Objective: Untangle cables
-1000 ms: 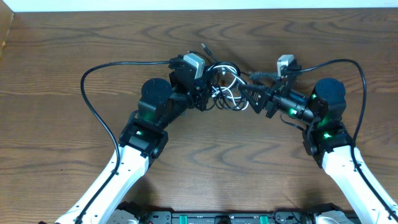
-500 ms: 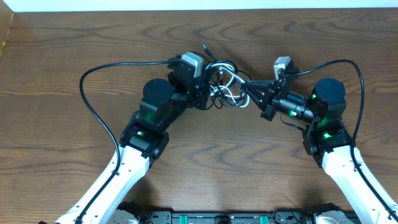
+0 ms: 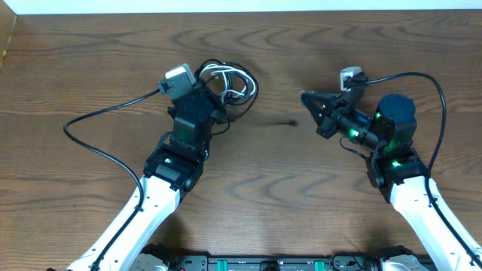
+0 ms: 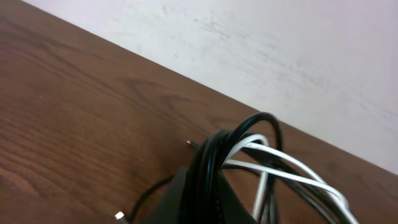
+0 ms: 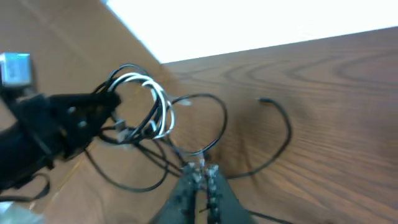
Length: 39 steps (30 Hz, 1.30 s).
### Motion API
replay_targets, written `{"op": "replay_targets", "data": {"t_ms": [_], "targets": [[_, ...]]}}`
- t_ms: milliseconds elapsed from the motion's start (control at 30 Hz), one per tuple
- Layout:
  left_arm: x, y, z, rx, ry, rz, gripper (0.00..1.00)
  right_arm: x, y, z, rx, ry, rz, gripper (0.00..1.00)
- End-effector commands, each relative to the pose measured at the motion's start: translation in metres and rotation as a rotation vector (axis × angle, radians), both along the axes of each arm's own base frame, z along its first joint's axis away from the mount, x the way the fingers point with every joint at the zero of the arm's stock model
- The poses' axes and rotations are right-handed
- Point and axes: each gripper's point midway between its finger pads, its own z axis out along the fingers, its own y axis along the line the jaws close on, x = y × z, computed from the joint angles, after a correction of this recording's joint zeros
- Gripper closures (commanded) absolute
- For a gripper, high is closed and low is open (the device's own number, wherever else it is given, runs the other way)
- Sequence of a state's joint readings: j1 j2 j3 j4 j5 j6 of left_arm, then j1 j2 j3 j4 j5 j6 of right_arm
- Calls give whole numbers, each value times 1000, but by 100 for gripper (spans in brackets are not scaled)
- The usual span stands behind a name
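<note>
The cables (image 3: 235,81) form a tangled bundle of black and white loops at the back left of the wooden table. My left gripper (image 3: 218,94) is shut on the bundle. In the left wrist view, black strands run between its fingers (image 4: 186,196), and a white cable (image 4: 292,171) loops out to the right. My right gripper (image 3: 305,96) is off to the right, apart from the bundle. Its tips (image 5: 200,169) are shut and empty. A blurred black cable end (image 3: 287,123) shows between the arms.
The arms' own thick black wires arc out to the left (image 3: 98,132) and to the right (image 3: 435,83). The table's far edge meets a pale wall (image 3: 301,6). A small white plug end (image 4: 119,216) hangs in the air beside my left fingers.
My right gripper has shut. My left arm has swung left and back with the bundle, so a wide gap has opened between the two grippers.
</note>
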State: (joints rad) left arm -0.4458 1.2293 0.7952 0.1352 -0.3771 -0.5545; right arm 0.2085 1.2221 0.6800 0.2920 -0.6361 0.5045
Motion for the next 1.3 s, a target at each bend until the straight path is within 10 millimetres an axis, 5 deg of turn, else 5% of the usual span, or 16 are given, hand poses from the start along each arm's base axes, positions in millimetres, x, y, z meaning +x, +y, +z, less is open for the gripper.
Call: {"op": "replay_targets", "data": {"t_ms": [0, 200, 433, 833, 900, 1033, 1267], "targets": [[1, -15, 15, -37, -34, -84, 92, 10, -9, 6, 18, 12, -76, 81], [-20, -96, 42, 97, -179, -640, 92, 6, -5, 7, 3, -13, -35, 56], [-43, -126, 52, 149, -273, -884, 92, -11, 12, 23, 2, -120, 119, 42], [-40, -126, 71, 152, -355, -863, 92, -33, 26, 32, -14, -234, 283, 51], [-39, -126, 74, 148, -367, -861, 92, -33, 26, 32, -15, -237, 285, 62], [-39, -126, 75, 149, -371, -860, 92, -32, 26, 32, -16, -236, 282, 99], [-35, -122, 72, 157, -354, -830, 92, -31, 25, 32, -17, -237, 274, 99]]}}
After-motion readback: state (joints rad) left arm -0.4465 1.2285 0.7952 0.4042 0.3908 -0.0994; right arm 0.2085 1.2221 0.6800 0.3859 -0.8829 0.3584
